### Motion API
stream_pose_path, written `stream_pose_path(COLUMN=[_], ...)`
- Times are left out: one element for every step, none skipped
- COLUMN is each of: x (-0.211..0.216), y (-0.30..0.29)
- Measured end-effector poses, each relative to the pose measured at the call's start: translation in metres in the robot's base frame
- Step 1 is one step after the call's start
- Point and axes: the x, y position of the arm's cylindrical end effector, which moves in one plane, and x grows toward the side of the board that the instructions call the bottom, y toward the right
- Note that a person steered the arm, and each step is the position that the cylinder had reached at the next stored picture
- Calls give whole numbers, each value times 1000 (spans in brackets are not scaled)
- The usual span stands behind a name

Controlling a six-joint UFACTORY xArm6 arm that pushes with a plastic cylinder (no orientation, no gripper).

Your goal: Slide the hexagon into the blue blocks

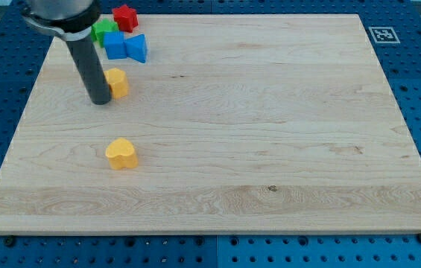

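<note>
Your tip (100,101) touches the yellow hexagon (118,82) at its 8 o'clock, but the blue blocks (126,47) at 12 o'clock are not reached; no hand exists.

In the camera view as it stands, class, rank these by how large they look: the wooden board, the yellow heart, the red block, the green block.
1. Wooden board, by far the largest.
2. Yellow heart.
3. Red block.
4. Green block, partly hidden by the rod, so its rank is unsure.

The heart lies lower in the view, perhaps nearer the camera, which may flatter it.
</note>
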Motion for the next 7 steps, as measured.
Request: stream_pose_path(x=[-2, -16, -26, -36, -45, -54, -71], y=[23, 34, 33, 31, 31, 25, 22])
